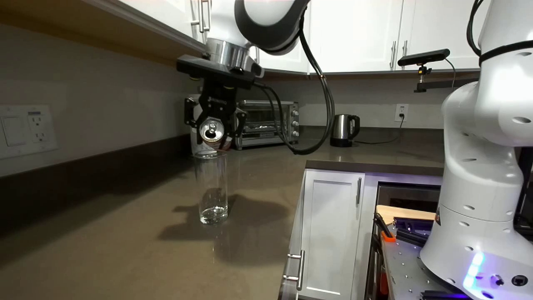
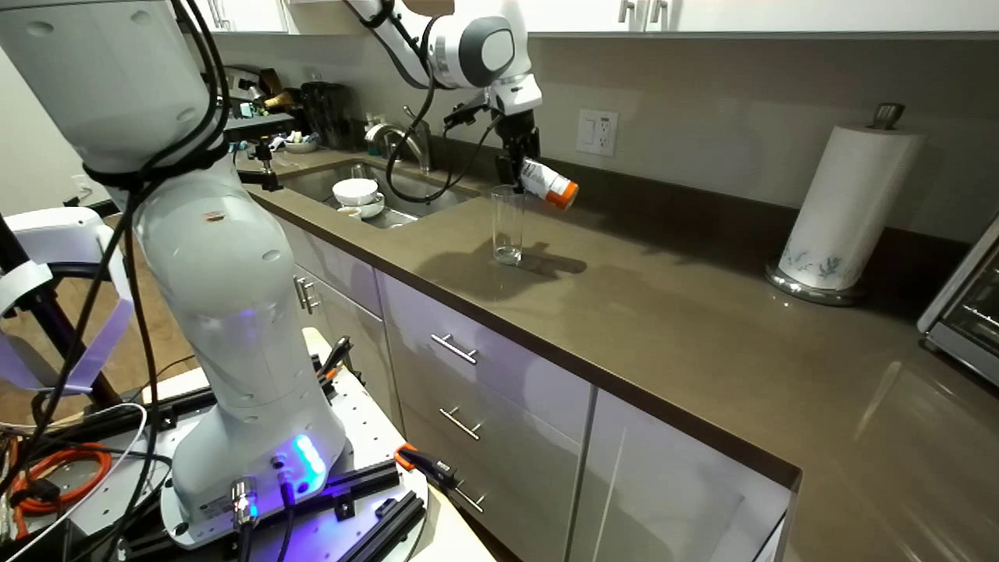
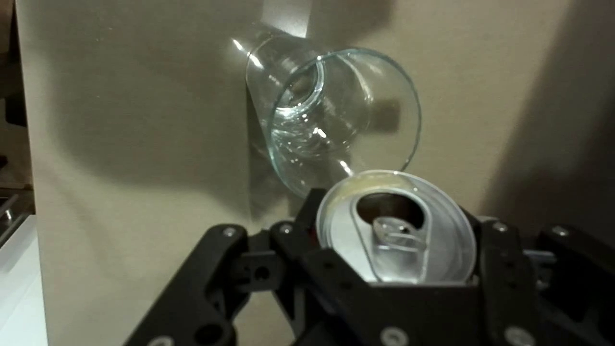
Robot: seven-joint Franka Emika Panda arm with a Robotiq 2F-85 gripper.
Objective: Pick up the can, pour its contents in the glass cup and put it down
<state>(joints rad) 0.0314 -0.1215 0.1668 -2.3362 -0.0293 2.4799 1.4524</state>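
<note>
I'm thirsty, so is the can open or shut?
Open: the wrist view shows a dark hole in the silver top of the can.

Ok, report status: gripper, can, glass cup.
Gripper shut on the can. Can tilted, opening near the rim of the glass cup. Glass cup upright on the counter. No obstruction seen between can and glass cup.
</note>
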